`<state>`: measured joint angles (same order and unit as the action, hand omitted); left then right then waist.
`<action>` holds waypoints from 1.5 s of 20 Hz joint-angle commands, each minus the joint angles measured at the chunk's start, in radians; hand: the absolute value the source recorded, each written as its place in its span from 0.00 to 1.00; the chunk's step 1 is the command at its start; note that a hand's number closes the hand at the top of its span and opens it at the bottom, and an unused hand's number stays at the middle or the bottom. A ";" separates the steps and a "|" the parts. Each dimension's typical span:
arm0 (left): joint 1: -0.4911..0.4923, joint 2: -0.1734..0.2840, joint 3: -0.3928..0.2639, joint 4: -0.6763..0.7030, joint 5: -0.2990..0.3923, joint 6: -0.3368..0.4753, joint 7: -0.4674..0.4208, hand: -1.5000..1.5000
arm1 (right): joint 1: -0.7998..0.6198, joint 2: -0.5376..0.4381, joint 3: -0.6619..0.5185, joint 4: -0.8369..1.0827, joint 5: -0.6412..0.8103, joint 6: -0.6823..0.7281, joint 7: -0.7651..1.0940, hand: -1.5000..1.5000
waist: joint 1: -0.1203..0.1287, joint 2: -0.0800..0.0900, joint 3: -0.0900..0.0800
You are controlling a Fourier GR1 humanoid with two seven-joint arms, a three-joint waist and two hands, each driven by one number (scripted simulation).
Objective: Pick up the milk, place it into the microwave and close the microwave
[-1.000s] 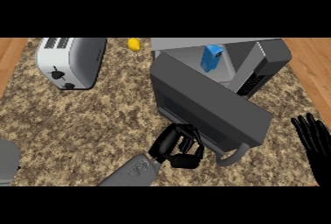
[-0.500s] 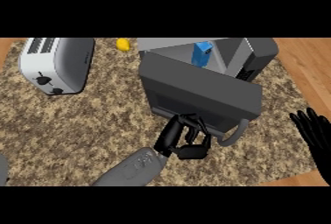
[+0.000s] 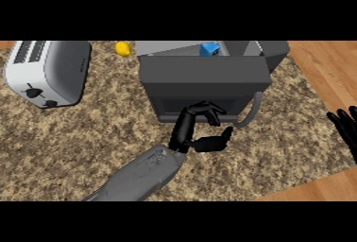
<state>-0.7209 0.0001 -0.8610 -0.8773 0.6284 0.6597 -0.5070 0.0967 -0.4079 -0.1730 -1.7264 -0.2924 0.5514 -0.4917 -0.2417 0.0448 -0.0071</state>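
Left forearm (image 3: pixel 140 175) comes up from the lower edge, angled toward upper right, left hand (image 3: pixel 197 126) stretched ahead of it with fingers bent over at the tips against the microwave door (image 3: pixel 203 85), thumb sticking out to the right; it has hold of nothing. The door's curved handle (image 3: pixel 251 109) sits just right of the fingers, apart from them. Milk (image 3: pixel 210 48), a blue carton, is well beyond the hand, behind the door's top edge inside the microwave (image 3: pixel 268 49), only its top showing. Right hand (image 3: pixel 345 126) rests at the right edge, fingers straight up, well apart. Toaster (image 3: pixel 50 71) far left of the hand; a small yellow thing (image 3: pixel 123 48) up left, on the counter (image 3: pixel 83 137).
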 commanded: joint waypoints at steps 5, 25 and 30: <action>-0.100 0.000 0.037 0.074 0.106 0.089 0.039 0.00 | -0.108 -0.133 -0.117 -0.076 0.133 -0.079 -0.011 1.00 | -0.051 0.010 -0.001; -0.177 0.000 0.073 0.079 0.308 0.150 -0.065 0.00 | -0.236 -0.206 -0.153 -0.036 0.213 -0.130 -0.007 1.00 | -0.045 0.045 0.003; -0.176 0.000 0.058 0.093 0.330 0.146 -0.092 0.00 | -0.268 -0.210 -0.151 -0.022 0.217 -0.137 -0.008 1.00 | -0.043 0.050 0.003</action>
<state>-0.8214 -0.0004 -0.8676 -0.8533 0.9255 0.7853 -0.5997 -0.1505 -0.6145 -0.3240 -1.7548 -0.0783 0.4201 -0.5006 -0.2780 0.0870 -0.0023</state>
